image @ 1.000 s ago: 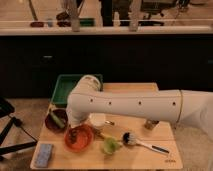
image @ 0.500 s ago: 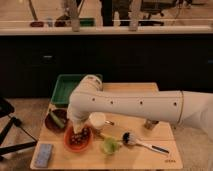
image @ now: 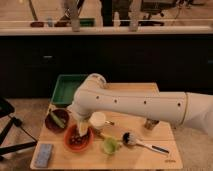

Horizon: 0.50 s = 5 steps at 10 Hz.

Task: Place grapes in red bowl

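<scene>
Lower left of frame: the gripper point(image: 81, 131) hangs over the red bowl point(image: 78, 139), finger state unclear; dark grapes point(image: 75, 139) appear inside it. Release from well above, then move off sideways

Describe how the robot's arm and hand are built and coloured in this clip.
The arm is a thick, smooth, cream-white tube, with a rounded elbow housing at its far end. A row of small dark dots, probably fasteners, runs along its side. No loose cables or lettering can be seen. The hand is a pale, narrower piece tapering down over the red bowl.
</scene>
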Tool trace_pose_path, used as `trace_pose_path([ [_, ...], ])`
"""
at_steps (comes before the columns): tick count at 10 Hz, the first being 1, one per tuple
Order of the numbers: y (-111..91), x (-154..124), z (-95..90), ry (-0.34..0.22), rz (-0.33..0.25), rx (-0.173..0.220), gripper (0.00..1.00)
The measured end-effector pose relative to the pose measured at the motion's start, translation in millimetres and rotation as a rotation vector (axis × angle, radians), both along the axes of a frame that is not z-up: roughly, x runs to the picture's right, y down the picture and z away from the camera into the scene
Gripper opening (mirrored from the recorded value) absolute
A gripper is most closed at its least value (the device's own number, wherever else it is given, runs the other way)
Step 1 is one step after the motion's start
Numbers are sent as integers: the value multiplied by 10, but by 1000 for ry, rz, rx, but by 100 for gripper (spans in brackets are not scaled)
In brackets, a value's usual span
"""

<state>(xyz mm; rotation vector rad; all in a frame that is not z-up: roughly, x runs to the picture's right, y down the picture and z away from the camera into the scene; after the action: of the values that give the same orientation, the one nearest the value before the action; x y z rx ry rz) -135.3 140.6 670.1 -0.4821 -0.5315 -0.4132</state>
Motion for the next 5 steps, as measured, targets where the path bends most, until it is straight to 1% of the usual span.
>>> trace_pose_path([
  [3, -74, 130, 79, 11, 11, -8, 80],
  [5, -145, 211, 127, 17, 22, -5, 80],
])
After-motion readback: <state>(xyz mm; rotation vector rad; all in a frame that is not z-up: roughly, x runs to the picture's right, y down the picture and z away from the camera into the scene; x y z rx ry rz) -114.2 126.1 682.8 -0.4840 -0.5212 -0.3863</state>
